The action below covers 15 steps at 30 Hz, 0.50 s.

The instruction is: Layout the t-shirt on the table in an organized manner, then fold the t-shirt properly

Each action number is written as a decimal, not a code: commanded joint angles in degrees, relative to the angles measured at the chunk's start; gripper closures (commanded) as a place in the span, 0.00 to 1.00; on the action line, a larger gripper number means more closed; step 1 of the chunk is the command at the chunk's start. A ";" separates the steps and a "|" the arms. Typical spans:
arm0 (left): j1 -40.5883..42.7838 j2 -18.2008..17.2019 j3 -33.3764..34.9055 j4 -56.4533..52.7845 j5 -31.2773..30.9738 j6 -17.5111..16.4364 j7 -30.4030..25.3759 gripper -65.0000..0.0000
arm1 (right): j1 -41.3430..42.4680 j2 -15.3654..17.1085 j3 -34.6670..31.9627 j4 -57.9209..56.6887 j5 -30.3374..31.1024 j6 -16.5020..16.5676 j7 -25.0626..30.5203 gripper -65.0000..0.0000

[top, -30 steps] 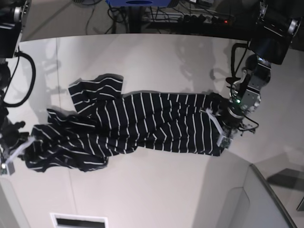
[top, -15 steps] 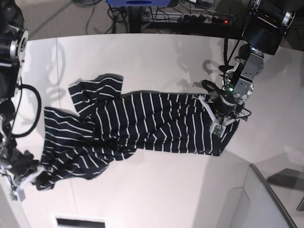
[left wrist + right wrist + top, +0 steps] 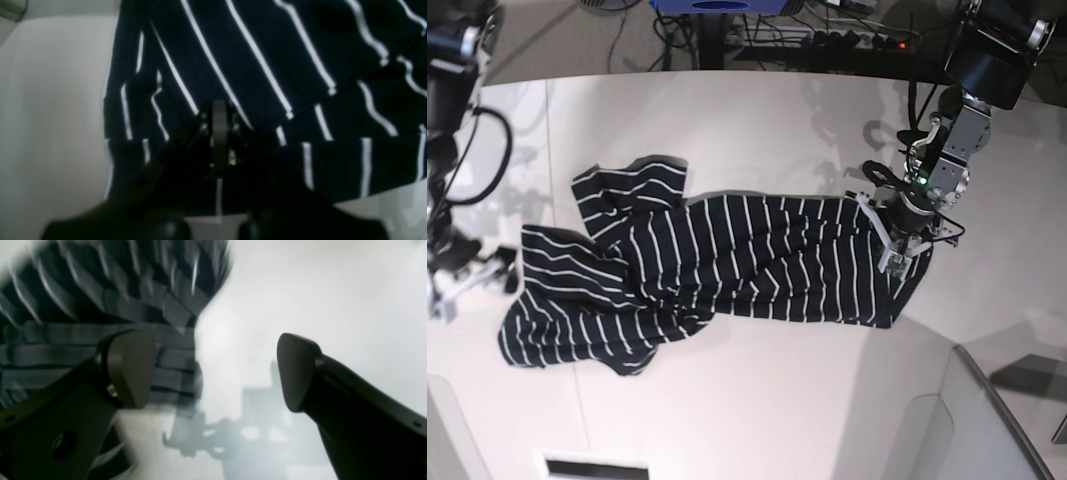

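1. Navy cloth with thin white stripes, the t-shirt [image 3: 717, 275] is lying stretched across the middle of the table [image 3: 757, 120], running from about 9 o'clock to 3 o'clock in the base view, bunched and wrinkled along its length.
2. At the 3 o'clock end the left gripper [image 3: 897, 255] is pinching the shirt's edge, jaws pressed together on the fabric; the left wrist view is showing the closed tip [image 3: 218, 133] sitting on striped cloth just above a hem.
3. That hold is probably anchoring one end so the garment can be drawn out flat.
4. At 9 o'clock the right gripper [image 3: 213, 373] is moving, spread wide, with nothing between its fingers [image 3: 128, 366]; in the base view it is just beside the shirt's edge, not touching it.
5. One sleeve is folding up toward 11 o'clock, and the lower corner at 8 o'clock is lying spread but creased.
6. No containers are showing in any view; nothing is being held inside anything.
7. Layout looks incomplete, judging by the wrinkles; folding is not yet beginning.
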 commanded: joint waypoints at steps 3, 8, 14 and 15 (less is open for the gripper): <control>-1.05 -0.52 -0.37 1.19 0.01 0.47 -1.12 1.00 | -0.63 -1.23 0.87 1.42 0.96 0.61 1.69 0.16; -0.79 -0.61 -0.37 1.28 -0.17 0.47 -1.12 1.00 | -2.38 -2.81 0.52 0.45 0.69 0.52 2.04 0.15; 2.29 -0.87 -4.94 1.37 0.09 0.47 -1.21 1.00 | -1.94 -2.29 0.87 -6.05 0.69 0.52 2.39 0.15; 3.08 -0.61 -7.32 1.55 0.09 0.47 -1.21 1.00 | -1.77 -2.29 0.87 -7.20 0.69 0.52 3.27 0.15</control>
